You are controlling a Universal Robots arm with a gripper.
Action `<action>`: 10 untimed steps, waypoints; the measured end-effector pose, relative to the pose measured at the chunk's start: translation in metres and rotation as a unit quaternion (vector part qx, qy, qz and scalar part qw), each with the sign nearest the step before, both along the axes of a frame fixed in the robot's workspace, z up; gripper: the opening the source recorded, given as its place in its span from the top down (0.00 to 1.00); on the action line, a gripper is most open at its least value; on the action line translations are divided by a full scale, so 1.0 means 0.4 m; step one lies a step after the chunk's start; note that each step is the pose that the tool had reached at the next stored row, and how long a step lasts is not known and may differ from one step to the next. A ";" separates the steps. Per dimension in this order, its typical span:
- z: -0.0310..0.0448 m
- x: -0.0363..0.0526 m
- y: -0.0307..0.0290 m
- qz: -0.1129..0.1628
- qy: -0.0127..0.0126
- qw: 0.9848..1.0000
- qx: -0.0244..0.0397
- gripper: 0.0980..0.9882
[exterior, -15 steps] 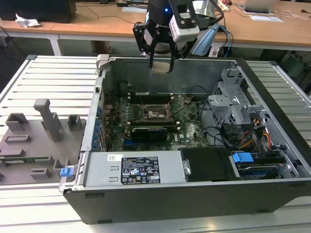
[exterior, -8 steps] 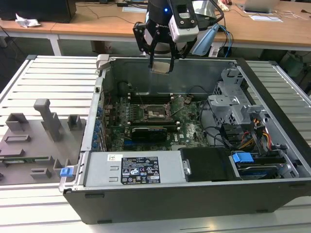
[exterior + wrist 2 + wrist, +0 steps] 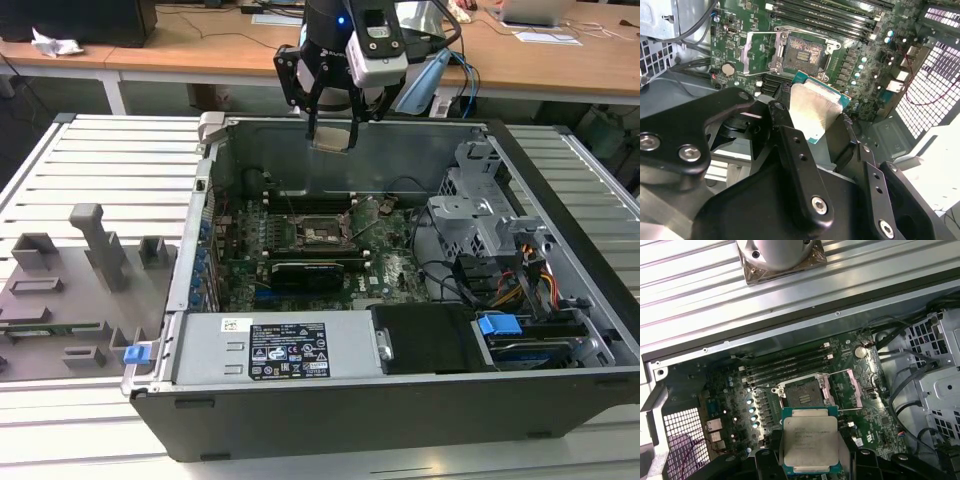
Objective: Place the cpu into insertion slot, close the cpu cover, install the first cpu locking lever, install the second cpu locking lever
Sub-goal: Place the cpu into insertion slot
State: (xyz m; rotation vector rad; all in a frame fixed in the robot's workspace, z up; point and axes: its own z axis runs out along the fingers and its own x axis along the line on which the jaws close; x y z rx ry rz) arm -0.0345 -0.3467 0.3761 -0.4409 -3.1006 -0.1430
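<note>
- My pincer (image 3: pixel 331 127) grips the cpu (image 3: pixel 809 447) above the open computer case (image 3: pixel 420 160).
- The insertion slot (image 3: pixel 802 391) lies empty, cpu cover (image 3: pixel 854 388) raised; I judge all four steps remain.

Bright light falls on the ribbed grey metal table (image 3: pixel 110 150). The small flat square silver-grey chip (image 3: pixel 812 112) shines white with glare. Inside the black computer case (image 3: pixel 400 400) it is dimmer, with soft shadows.

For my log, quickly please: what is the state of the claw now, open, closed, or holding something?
Claw: closed on the cpu, held in the air above the insertion slot, not yet in it.
</note>
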 end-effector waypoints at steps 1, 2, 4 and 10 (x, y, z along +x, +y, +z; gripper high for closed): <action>0.000 0.000 0.000 -0.001 0.000 1.000 0.000 0.52; 0.000 0.000 0.000 -0.002 0.000 1.000 0.000 0.52; 0.000 0.000 0.000 -0.004 0.000 1.000 0.000 0.52; 0.000 0.000 0.000 -0.010 0.000 1.000 0.000 0.52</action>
